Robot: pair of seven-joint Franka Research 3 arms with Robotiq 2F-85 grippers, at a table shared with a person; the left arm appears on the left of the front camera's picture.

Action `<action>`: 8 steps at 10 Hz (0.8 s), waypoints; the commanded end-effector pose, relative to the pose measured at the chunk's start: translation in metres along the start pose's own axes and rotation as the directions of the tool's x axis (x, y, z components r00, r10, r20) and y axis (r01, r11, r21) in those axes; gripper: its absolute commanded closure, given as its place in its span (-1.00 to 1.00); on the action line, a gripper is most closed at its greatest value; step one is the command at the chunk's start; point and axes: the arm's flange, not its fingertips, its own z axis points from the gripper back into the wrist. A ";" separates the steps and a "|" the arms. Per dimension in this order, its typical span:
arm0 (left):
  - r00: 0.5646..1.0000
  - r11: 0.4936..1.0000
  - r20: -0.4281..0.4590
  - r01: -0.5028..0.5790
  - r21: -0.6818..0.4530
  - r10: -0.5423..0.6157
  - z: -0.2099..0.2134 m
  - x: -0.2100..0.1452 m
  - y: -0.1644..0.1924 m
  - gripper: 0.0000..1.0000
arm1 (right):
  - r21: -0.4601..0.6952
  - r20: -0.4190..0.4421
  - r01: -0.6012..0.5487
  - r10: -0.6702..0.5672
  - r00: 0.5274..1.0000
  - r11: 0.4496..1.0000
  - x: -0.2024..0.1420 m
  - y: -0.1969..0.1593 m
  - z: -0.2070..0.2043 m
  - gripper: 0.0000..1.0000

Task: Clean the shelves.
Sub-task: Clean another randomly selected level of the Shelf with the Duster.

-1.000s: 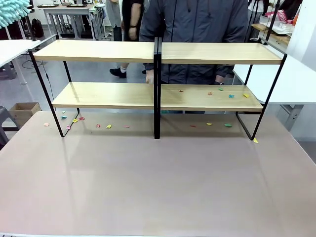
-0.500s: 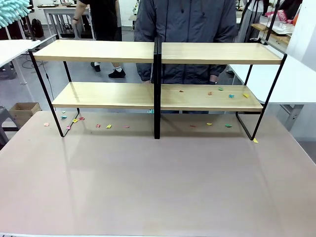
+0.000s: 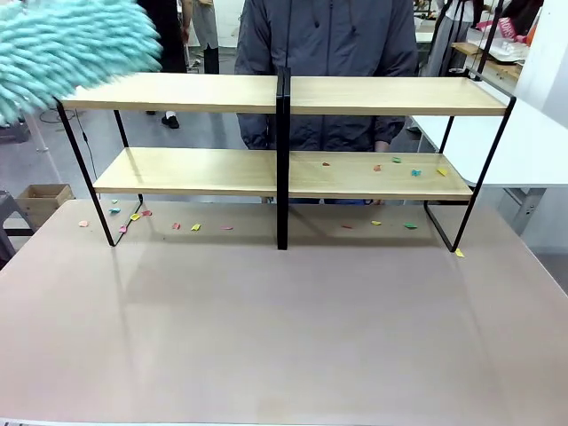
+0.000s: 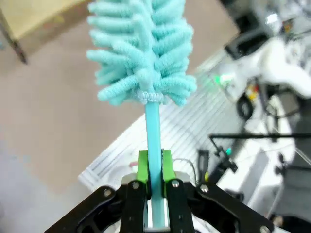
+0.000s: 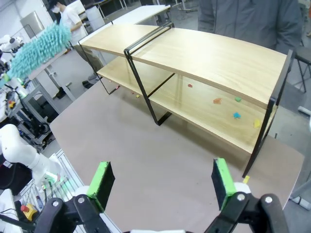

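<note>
Front view shows the teal duster swung in across the upper left corner of the shelves, where a second ago only its tip peeked from the picture's corner. The left gripper pinches the duster's handle between its green pads; the right gripper hangs spread wide and empty. The shelves stand on the far part of the table, with paper scraps on the lower right board, so sweeping looks about to begin.

No writing, label, brand, number or sign can be read on anything here.
</note>
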 end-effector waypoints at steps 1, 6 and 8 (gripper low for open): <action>0.973 0.978 -0.127 0.178 -0.106 -0.191 -0.023 -0.001 -0.017 0.74 | 0.001 -0.001 0.001 -0.001 1.000 1.000 0.000 0.000 -0.001 -1.00; 0.949 0.984 -0.264 0.156 -0.084 -0.173 -0.054 -0.001 -0.035 0.74 | 0.001 -0.001 0.001 -0.001 1.000 1.000 0.000 0.000 -0.001 -1.00; 0.902 0.981 -0.397 0.119 -0.152 -0.171 -0.122 0.010 -0.054 0.74 | 0.001 -0.001 0.001 -0.001 1.000 1.000 0.000 0.000 -0.001 -1.00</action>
